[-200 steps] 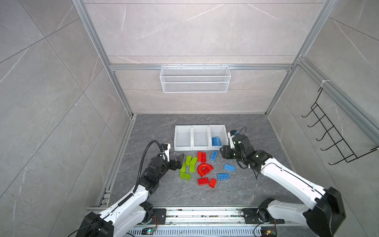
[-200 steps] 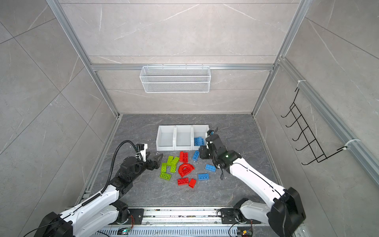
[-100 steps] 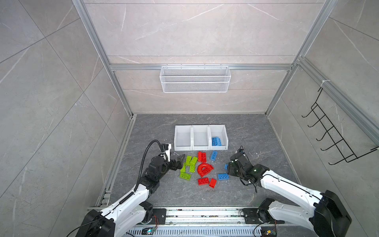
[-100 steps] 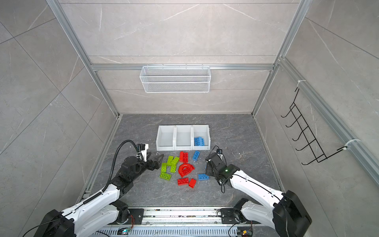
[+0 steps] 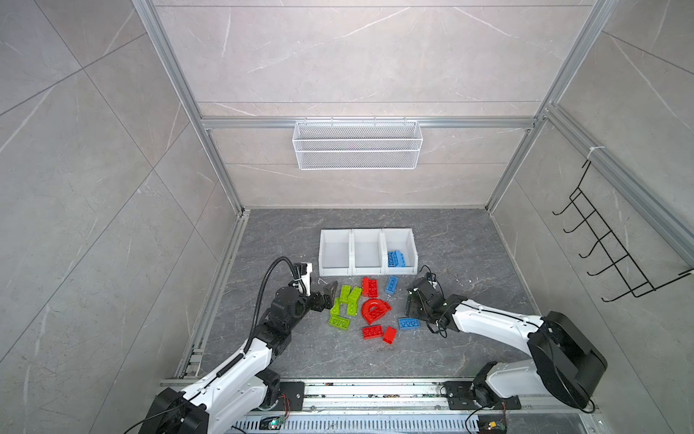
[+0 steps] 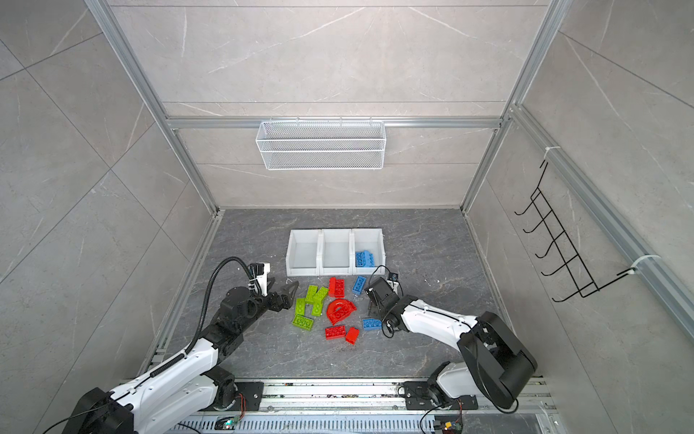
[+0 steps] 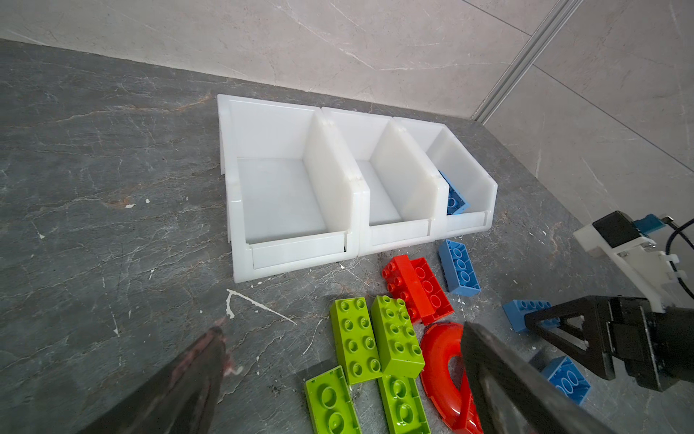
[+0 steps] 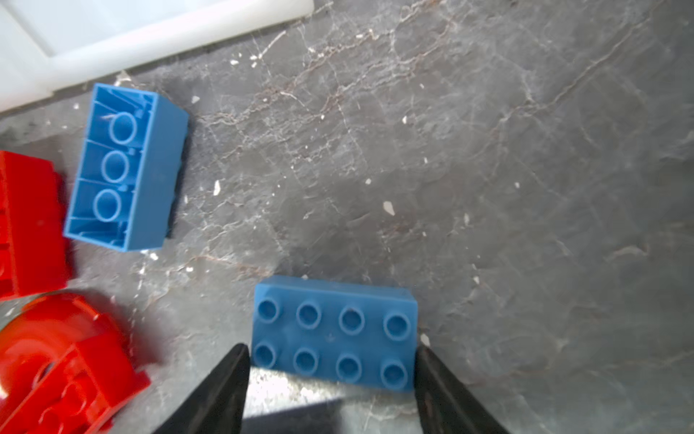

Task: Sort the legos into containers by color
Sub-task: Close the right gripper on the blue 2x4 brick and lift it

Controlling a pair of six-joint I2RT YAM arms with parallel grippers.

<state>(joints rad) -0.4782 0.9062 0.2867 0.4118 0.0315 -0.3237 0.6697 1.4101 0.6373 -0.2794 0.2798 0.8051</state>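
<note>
Three white bins [image 5: 335, 270] stand side by side at the back; only the right bin [image 5: 413, 244] holds blue legos [image 5: 396, 259]. In front lie several green legos [image 5: 345, 294], red legos [image 5: 370, 287] with a red arch [image 5: 375, 310], and loose blue legos [image 5: 391, 284]. My right gripper [image 8: 331, 353] is low over the floor, open, with its jaws at the two short ends of a studs-up blue lego [image 8: 334, 330]; in both top views the gripper [image 5: 413, 306] hides it. My left gripper [image 7: 341, 330] is wide open over the green legos, holding nothing.
A white wire basket [image 5: 356, 144] hangs on the back wall and a black hook rack [image 5: 608, 255] on the right wall. Another blue lego [image 5: 408, 323] lies just in front of the right gripper. Aluminium rails [image 5: 221, 285] edge the grey floor.
My right arm has swung back from the right bin down to the floor beside the red arch, its jaws widening around a blue lego. The left arm has stayed put.
</note>
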